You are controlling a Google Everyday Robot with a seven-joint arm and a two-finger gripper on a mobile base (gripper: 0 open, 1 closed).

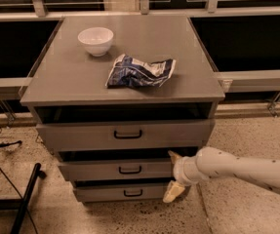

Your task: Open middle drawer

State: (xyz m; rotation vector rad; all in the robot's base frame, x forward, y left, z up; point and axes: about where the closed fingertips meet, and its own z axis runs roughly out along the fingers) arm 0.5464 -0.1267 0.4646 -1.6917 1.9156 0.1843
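— On the speckled floor (256, 130) stands the grey table (71, 77), three drawers down its front. What reaches in from the right?
— The robot's white arm (247, 168), low and nearly level, pointing at the drawers.
— And the middle drawer (95, 170)?
— It sits between the top drawer (71, 136) and the bottom drawer (100, 193), with a dark gap showing above its front.
— What lies on the table?
— A crumpled blue and white bag (140, 72) near the middle. A white bowl (96, 40) stands behind it to the left, apart from it.
— Where is the gripper (172, 173)?
— At the right end of the middle drawer's front. Its fingers (173, 191) are spread wide, one above that front and one below. Whether they touch it cannot be told.
— And the drawer's black loop handle (130, 169)?
— Untouched, at the middle of the front, left of the gripper.
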